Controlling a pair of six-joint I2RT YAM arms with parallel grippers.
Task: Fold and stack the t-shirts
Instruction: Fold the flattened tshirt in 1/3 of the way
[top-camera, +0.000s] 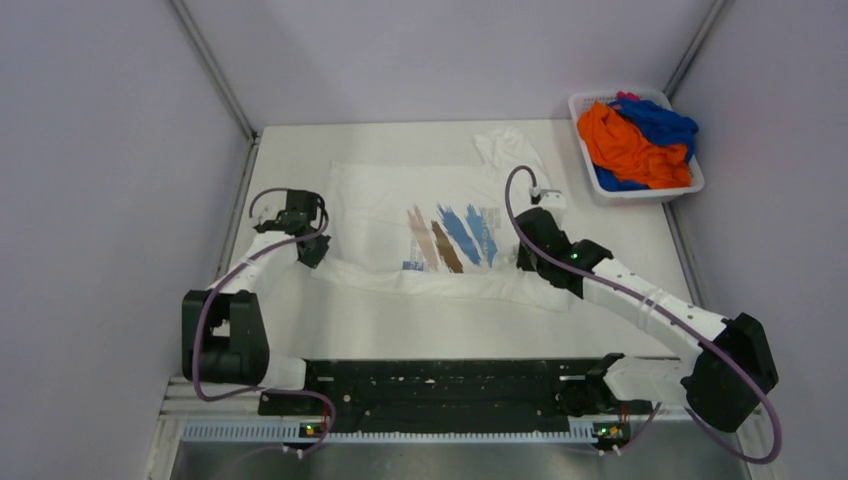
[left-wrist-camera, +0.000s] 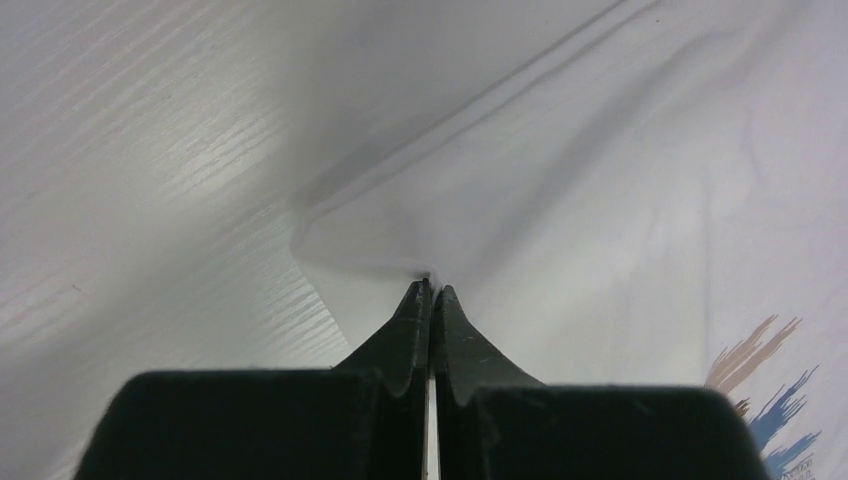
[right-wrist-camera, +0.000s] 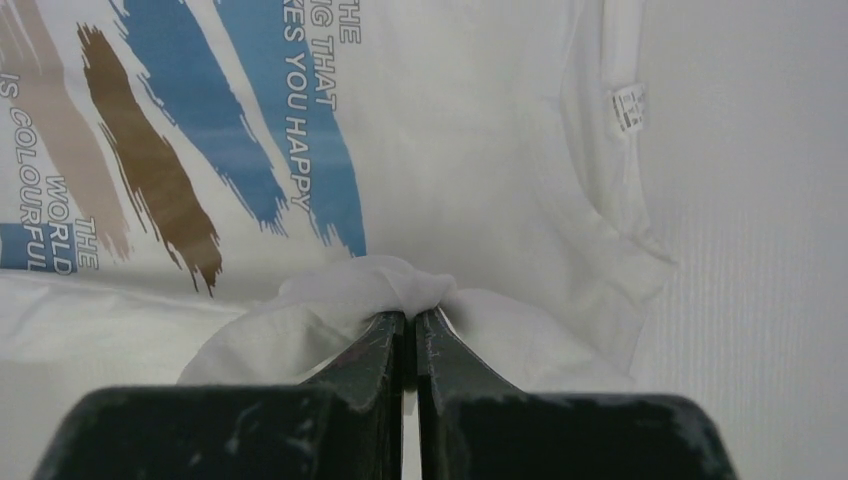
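Observation:
The white t-shirt (top-camera: 400, 200) with blue and brown brush strokes lies flat mid-table, its near edge lifted into a fold. My left gripper (top-camera: 312, 250) is shut on the shirt's left near edge; the left wrist view shows the cloth (left-wrist-camera: 560, 190) pinched at the gripper's tips (left-wrist-camera: 431, 288). My right gripper (top-camera: 522, 258) is shut on a bunch of the same shirt (right-wrist-camera: 330, 310) near the collar (right-wrist-camera: 620, 150), with the gripper's tips (right-wrist-camera: 411, 315) below the print. Orange (top-camera: 625, 150), blue (top-camera: 660, 122) and pink-red (top-camera: 628, 97) shirts lie bunched in the basket.
A white plastic basket (top-camera: 640, 193) stands at the back right corner. Grey walls close the table on the left, back and right. Bare white tabletop (top-camera: 420, 320) lies between the shirt and the arm bases.

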